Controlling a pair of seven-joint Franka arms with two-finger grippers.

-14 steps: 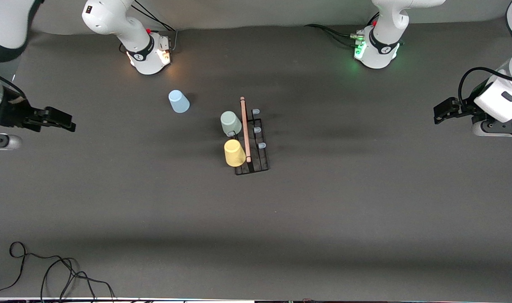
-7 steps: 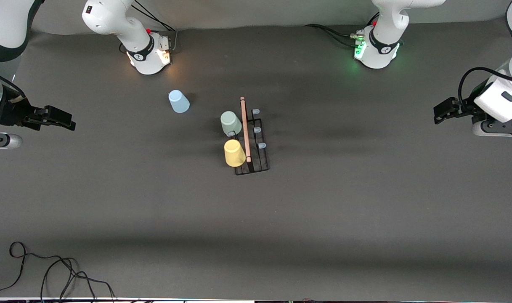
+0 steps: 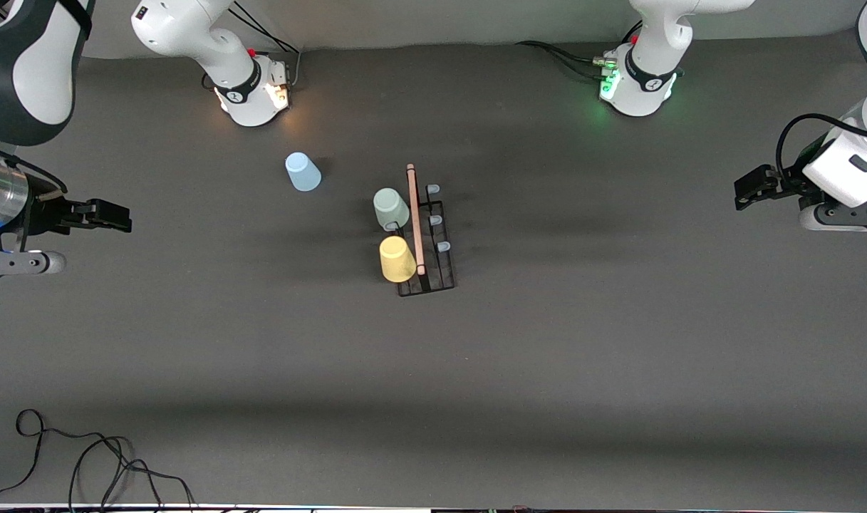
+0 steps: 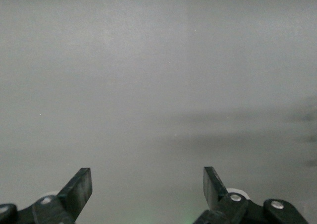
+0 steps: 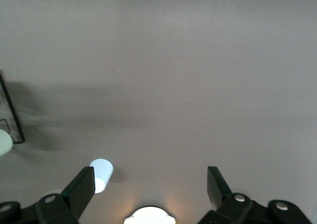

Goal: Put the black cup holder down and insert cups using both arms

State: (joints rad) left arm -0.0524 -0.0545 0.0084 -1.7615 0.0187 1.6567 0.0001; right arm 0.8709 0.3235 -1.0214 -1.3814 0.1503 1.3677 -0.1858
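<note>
The black cup holder (image 3: 433, 274) stands mid-table with its wooden rod handle (image 3: 414, 217) on top. A pale green cup (image 3: 390, 208) and a yellow cup (image 3: 397, 258) sit upside down on its prongs, on the side toward the right arm's end. A light blue cup (image 3: 303, 172) stands upside down on the table, farther from the front camera; it also shows in the right wrist view (image 5: 101, 175). My right gripper (image 3: 112, 215) is open and empty over the table's right-arm end. My left gripper (image 3: 750, 189) is open and empty over the left-arm end.
Three bare prongs with pale tips (image 3: 434, 219) stand on the holder's side toward the left arm. The arm bases (image 3: 251, 85) (image 3: 636, 82) stand along the table's back edge. Loose black cables (image 3: 98, 463) lie at the front corner of the right arm's end.
My right gripper has shifted slightly toward the table's middle and lower in the front view, and its arm has swung. The left arm, cups and holder have not moved.
</note>
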